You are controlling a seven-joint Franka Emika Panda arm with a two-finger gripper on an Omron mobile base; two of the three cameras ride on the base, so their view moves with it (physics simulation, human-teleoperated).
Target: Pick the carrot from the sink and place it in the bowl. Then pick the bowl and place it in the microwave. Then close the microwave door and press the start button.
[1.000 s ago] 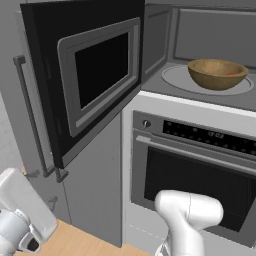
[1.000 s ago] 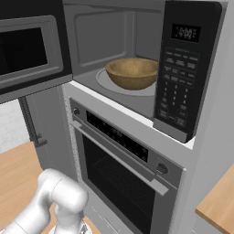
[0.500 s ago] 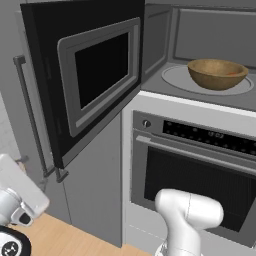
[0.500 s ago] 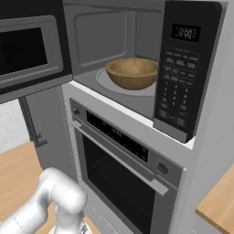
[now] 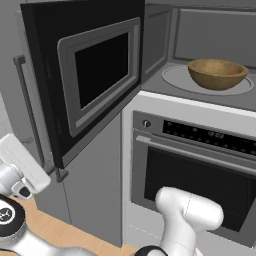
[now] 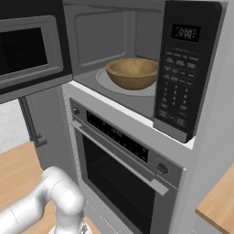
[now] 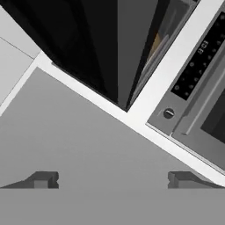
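The microwave [image 6: 180,68] stands open above the oven. On its turntable plate [image 5: 175,80] sits the brown wooden bowl [image 5: 217,73] [image 6: 132,73]. A speck of orange, the carrot [image 5: 231,73], shows inside the bowl's rim. The black microwave door [image 5: 100,75] [image 6: 27,50] swings out to the left. My white hand [image 5: 20,165] hangs low and left of the door, below its bottom edge. In the hand view my gripper [image 7: 112,180] is open and holds nothing, looking up at the door's dark underside [image 7: 96,44].
The oven [image 5: 200,165] [image 6: 119,160] with its control strip and knob [image 7: 168,113] lies under the microwave. A tall grey cabinet with a long bar handle [image 5: 30,115] stands left of the door. A wooden surface [image 6: 18,169] lies low on the left.
My hand has risen at the lower left of the left base view, closer to the door's bottom edge. Bowl and door have not moved.
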